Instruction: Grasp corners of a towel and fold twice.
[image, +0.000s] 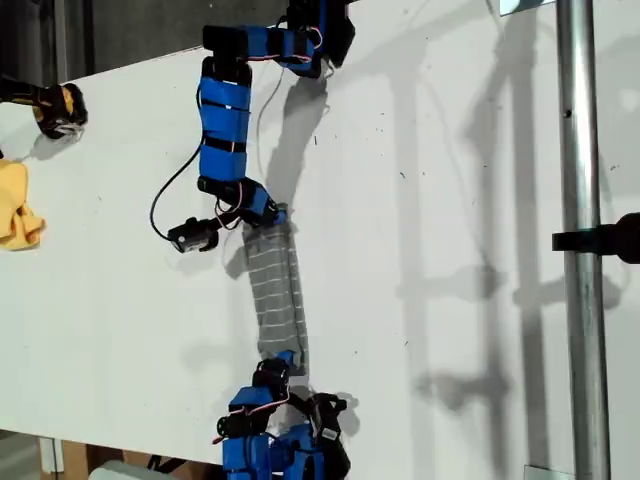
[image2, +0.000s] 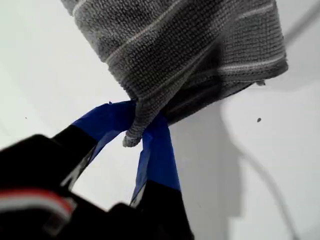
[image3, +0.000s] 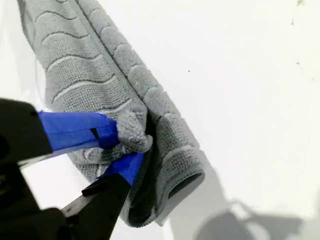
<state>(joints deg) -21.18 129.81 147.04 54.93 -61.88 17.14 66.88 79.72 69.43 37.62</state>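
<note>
My first gripper (image2: 142, 131) and my second gripper (image3: 120, 150) are each clamping a corner of the grey white-striped fabric towel (image: 277, 290), stretched from 12 to 6 o'clock mid-table; the next fold is calling for synchronized travel

Both arms (image: 226, 120) are blue with black joints. Thin black and red wires (image: 165, 195) run along them. The fingers (image2: 157, 150) wear blue tape.

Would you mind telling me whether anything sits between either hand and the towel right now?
Nothing visible does. My first hand is already clamped on a bunched corner of the towel, and my second hand is pinching another corner. The yellow cloth lies far off at the exterior view's left.
</note>
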